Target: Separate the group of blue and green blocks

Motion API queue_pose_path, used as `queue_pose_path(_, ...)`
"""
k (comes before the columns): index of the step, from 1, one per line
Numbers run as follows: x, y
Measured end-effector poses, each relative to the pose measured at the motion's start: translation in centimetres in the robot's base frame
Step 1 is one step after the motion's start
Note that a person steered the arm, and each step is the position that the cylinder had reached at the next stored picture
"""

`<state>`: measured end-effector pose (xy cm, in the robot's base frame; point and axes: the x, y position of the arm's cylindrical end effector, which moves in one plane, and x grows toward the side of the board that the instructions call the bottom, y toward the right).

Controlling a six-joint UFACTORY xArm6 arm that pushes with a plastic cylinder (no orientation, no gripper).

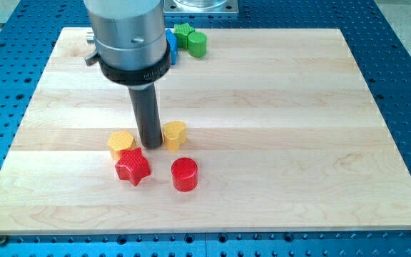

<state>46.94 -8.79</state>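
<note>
A green star block [182,32] and a green cylinder [197,44] sit together at the view's top edge of the wooden board [277,128]. A blue block [170,45] touches them on the left, mostly hidden behind the arm's grey housing; its shape cannot be made out. My tip [150,145] rests on the board well below that group, between a yellow hexagon block [120,143] on its left and a yellow block [175,135] on its right.
A red star block [133,166] and a red cylinder [184,174] lie just below my tip. The arm's housing [128,36] covers the board's top left part. A blue perforated table [405,86] surrounds the board.
</note>
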Motion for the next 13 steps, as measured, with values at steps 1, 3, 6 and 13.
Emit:
queue_pose_path(1,-7.5,1.3)
queue_pose_path(3,-16.7,16.1)
queue_pose_path(6,-27.6,14.3)
queue_pose_path(13,-27.7,3.1)
